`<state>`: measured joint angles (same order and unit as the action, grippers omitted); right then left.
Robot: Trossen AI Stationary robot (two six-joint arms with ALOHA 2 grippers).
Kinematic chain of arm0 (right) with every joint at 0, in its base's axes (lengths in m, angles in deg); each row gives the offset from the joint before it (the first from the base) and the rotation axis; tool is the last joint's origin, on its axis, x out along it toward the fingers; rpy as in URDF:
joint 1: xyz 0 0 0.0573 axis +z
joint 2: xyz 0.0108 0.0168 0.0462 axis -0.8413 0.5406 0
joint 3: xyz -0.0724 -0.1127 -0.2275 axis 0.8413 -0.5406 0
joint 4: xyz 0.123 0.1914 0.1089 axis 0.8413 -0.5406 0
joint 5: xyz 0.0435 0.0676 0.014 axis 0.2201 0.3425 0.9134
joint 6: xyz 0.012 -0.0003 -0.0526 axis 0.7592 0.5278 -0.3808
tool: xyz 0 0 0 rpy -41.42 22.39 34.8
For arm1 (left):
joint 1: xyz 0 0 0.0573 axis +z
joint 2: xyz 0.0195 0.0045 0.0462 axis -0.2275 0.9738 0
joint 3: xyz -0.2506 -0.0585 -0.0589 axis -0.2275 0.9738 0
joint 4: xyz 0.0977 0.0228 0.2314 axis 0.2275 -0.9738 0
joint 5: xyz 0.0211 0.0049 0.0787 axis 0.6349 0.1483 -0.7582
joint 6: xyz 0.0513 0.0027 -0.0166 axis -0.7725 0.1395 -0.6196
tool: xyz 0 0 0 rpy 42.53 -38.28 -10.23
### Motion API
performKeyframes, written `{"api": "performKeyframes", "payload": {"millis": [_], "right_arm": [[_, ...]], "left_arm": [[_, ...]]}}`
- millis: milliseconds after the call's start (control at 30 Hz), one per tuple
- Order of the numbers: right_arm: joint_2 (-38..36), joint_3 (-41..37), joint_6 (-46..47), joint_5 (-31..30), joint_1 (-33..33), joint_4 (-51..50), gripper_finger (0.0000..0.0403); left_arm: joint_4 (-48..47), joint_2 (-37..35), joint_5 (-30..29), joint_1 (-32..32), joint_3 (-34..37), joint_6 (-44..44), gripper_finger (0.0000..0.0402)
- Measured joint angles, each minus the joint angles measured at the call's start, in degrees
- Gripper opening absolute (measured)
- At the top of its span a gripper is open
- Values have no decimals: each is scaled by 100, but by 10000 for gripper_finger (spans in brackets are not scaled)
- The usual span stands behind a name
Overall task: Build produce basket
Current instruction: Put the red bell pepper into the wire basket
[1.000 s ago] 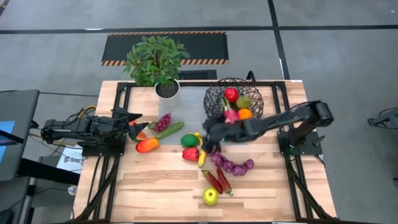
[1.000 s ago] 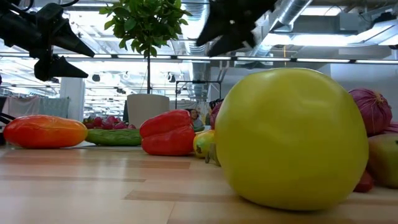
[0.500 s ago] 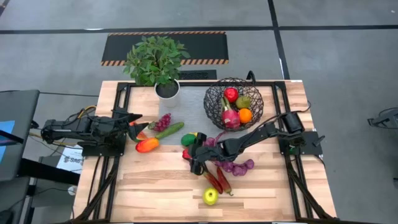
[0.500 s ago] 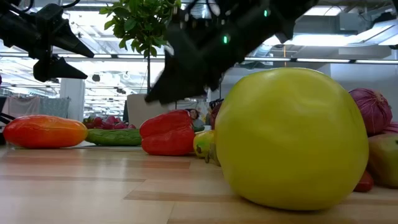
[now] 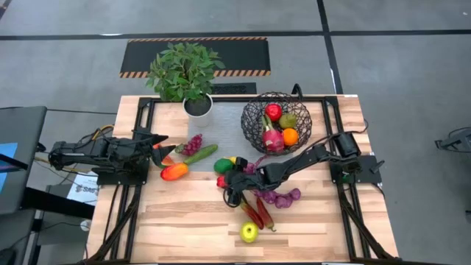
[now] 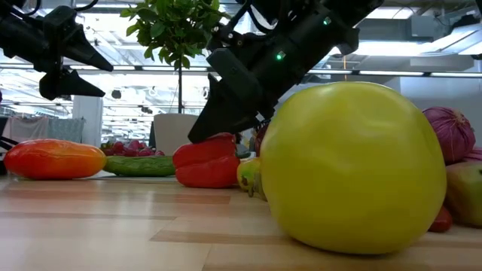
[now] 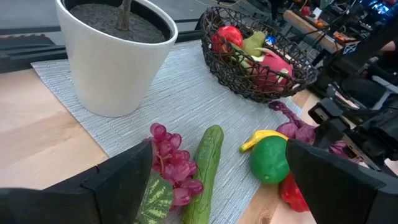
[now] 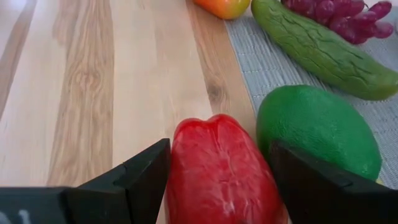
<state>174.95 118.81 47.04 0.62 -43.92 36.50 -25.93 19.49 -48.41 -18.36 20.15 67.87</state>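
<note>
A: Where's the right gripper (image 5: 230, 189)?

B: Down at mid-table, arm stretched flat from the right side. Fingers (image 8: 134, 180) sit either side of the red pepper (image 8: 221, 171), one per flank, about at its skin. Can't tell whether they actually press on it. Pepper rests on the wood.

A: And the left gripper (image 5: 163, 146)?

B: Parked at the table's left edge, above the surface, jaws spread wide, nothing between them. Low view shows it hanging clear of the table w/ both fingers apart.

A: Basket?

B: Wire basket (image 5: 251, 118) stands at the back right on the grey mat (image 7: 186, 99), well to the right of the white pot (image 7: 115, 56) of the potted plant (image 5: 182, 71). Inside: a red piece (image 5: 273, 112), a green one (image 5: 288, 121), an orange (image 5: 290, 135), a pink-and-green fruit (image 5: 272, 139).

A: Rest of the produce?

B: Scattered across the middle. Green fruit (image 8: 317, 134) just beside the pepper, touching or nearly. Banana (image 7: 264, 138) behind it, mostly hidden. Cucumber (image 5: 200, 154) and pink-red grapes (image 5: 192, 144) lie together on the mat's corner; orange-red pepper (image 5: 174, 171) near the left gripper. Purple bunch (image 5: 278, 196) sits by the right arm, two chillies (image 5: 257, 213) toward the front, yellow-green apple (image 5: 249, 232) alone at the front edge, filling the low view.
</note>
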Motion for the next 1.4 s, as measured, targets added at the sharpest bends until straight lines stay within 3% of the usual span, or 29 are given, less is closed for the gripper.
{"api": "performKeyframes", "payload": {"millis": [967,1267,1400], "right_arm": [[-15,9,558,796,38,-922,279],[-55,77,594,800,38,-987,213],[-40,326,402,804,43,-1112,203]], "left_arm": [[-2,-1,-9,0,0,107,355],[-4,1,-11,2,2,101,355],[-4,1,-11,0,2,96,355]]}}
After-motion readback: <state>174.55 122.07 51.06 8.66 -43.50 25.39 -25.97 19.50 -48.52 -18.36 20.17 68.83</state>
